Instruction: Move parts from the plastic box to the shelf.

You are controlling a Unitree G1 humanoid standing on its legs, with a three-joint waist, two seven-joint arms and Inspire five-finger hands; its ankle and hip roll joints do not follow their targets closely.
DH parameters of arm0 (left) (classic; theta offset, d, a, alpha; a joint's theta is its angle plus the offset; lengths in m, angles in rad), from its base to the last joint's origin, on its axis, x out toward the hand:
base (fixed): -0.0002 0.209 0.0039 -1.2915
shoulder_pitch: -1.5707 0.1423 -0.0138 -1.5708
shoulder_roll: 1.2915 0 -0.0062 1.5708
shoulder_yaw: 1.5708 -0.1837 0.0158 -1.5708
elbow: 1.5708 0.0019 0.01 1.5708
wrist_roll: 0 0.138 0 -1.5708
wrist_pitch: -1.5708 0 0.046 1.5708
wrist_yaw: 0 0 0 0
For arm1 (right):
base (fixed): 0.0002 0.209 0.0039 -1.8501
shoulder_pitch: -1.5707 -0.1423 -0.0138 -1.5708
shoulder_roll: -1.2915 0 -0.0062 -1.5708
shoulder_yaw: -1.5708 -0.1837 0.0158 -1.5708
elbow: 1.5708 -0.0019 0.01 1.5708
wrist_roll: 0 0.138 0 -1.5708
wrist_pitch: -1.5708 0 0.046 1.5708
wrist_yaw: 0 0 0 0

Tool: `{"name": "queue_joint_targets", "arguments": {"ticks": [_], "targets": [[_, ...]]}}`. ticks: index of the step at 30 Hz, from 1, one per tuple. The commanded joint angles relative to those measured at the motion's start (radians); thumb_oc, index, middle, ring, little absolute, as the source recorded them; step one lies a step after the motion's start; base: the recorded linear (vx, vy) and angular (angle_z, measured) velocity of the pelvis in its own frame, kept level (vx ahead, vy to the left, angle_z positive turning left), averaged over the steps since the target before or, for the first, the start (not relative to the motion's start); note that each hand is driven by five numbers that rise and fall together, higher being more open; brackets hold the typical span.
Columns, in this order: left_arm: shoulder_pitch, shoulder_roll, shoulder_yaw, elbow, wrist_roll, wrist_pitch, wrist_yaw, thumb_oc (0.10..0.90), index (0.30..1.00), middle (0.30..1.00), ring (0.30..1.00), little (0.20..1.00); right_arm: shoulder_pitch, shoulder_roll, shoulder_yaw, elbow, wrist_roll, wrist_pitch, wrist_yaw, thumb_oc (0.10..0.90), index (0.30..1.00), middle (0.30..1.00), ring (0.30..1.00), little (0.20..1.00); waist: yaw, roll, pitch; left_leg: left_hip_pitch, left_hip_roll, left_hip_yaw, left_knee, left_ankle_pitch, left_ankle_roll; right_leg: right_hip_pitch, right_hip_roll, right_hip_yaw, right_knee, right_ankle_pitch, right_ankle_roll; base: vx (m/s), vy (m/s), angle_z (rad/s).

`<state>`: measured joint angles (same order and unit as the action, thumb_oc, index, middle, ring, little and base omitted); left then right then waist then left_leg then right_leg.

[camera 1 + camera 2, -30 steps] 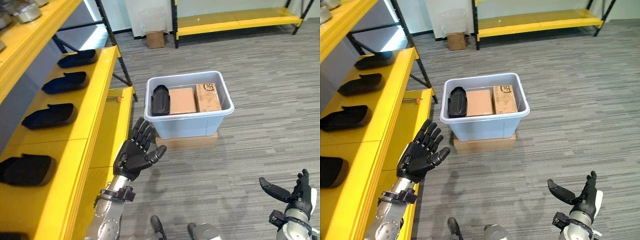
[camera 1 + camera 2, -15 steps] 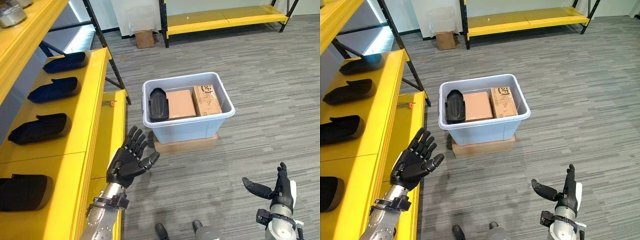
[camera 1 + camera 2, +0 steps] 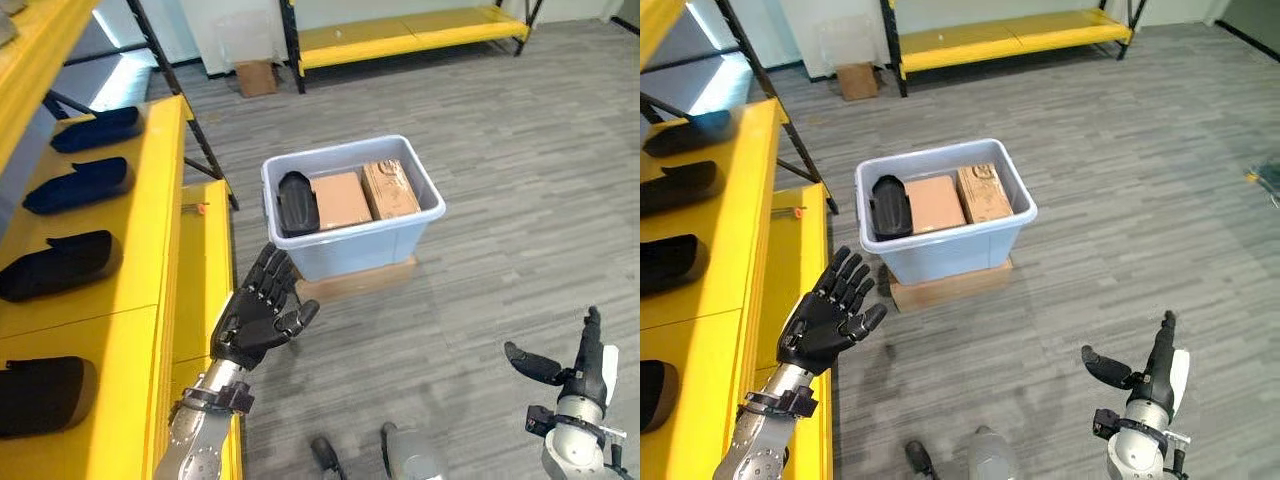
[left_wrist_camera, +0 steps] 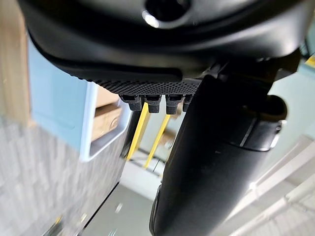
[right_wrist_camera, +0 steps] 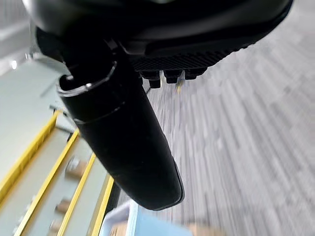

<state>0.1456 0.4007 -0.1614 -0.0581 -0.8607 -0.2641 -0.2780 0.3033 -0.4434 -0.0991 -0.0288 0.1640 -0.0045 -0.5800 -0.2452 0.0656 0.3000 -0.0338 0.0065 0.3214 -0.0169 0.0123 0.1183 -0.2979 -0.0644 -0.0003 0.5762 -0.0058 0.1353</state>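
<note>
two hands raised over the grey floor, both empty. left hand held beside the front edge of the yellow shelf, fingers spread and straight, palm turned toward the plastic box, well short of its near wall. right hand low at the near right, fingers straight up, thumb out to the side, nothing between them; lower part cut off by the frame edge.

sat on a flat cardboard slab on the floor, just off the shelf's far corner. held one dark part standing against the left wall, nearly all of it in view, and two cardboard cartons filling the rest; anything under them could not be made out.

carried four dark parts in a row along the shelf's left side, nearest one cut off at the edge, farthest ones partly out of frame in the right eye view. small orange thing near the lower ledge's far end, too small to tell. small brown box on the floor by the far wall, next to a second yellow shelf.
</note>
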Motion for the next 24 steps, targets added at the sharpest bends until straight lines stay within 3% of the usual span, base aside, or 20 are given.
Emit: {"name": "queue_joint_targets", "arguments": {"ticks": [1,4,7,10,15,24], "targets": [[0.002,0.049,0.074,-0.12,-0.035,-0.084,-0.006,0.9,1.0,1.0,1.0,1.0,-0.048,-0.064,-0.017,-0.025,0.013,-0.06,0.003,0.9,1.0,1.0,1.0,1.0,0.013,-0.027,-0.05,0.111,-0.014,-0.017,-0.027,-0.095,-0.003,0.02,-0.04,-0.111,0.081,0.029,-0.007,0.16,-0.063,-0.33],[0.012,0.036,0.089,-0.122,-0.009,-0.069,0.015,0.9,1.0,1.0,1.0,1.0,-0.041,-0.062,-0.024,-0.035,0.004,-0.069,0.021,0.9,1.0,1.0,1.0,1.0,0.001,-0.05,-0.042,0.168,-0.032,-0.035,-0.05,-0.112,-0.018,0.019,-0.009,-0.13,-0.212,0.072,0.007,0.2,-0.181,-0.48],[0.026,0.023,0.084,-0.121,0.021,-0.073,0.009,0.9,1.0,1.0,1.0,1.0,0.003,-0.044,-0.048,-0.057,0.013,-0.066,0.057,0.9,1.0,1.0,1.0,1.0,-0.03,-0.049,-0.042,0.212,-0.04,-0.079,-0.07,-0.135,-0.032,-0.039,0.01,-0.081,-0.346,0.148,0.022,0.2,-0.22,0.28],[0.033,0.023,0.069,-0.106,0.025,-0.075,-0.009,0.9,1.0,1.0,1.0,1.0,0.04,-0.03,-0.071,-0.046,0.008,-0.069,0.033,0.9,1.0,1.0,1.0,1.0,-0.051,-0.054,-0.052,0.226,-0.032,-0.107,-0.07,-0.132,-0.047,0.028,0.019,-0.047,-0.441,0.125,0.019,0.21,-0.351,-0.16],[0.056,0.027,0.067,-0.108,0.016,-0.076,-0.016,0.9,1.0,1.0,1.0,1.0,0.029,-0.034,-0.055,-0.015,-0.013,-0.088,-0.001,0.9,1.0,1.0,1.0,1.0,-0.038,-0.052,-0.077,0.233,-0.008,-0.082,-0.068,-0.129,-0.067,0.113,0.015,-0.081,-0.49,0.089,-0.002,0.15,-0.302,0.51],[0.022,0.02,0.045,-0.115,-0.005,-0.074,0.004,0.9,1.0,1.0,1.0,1.0,-0.008,-0.084,-0.029,-0.006,-0.004,-0.096,-0.029,0.9,1.0,1.0,1.0,1.0,-0.051,-0.031,-0.07,0.176,0.066,-0.026,0.043,-0.143,-0.092,0.144,0.023,-0.091,-0.419,-0.023,-0.065,0.1,-0.198,0.14]]}}
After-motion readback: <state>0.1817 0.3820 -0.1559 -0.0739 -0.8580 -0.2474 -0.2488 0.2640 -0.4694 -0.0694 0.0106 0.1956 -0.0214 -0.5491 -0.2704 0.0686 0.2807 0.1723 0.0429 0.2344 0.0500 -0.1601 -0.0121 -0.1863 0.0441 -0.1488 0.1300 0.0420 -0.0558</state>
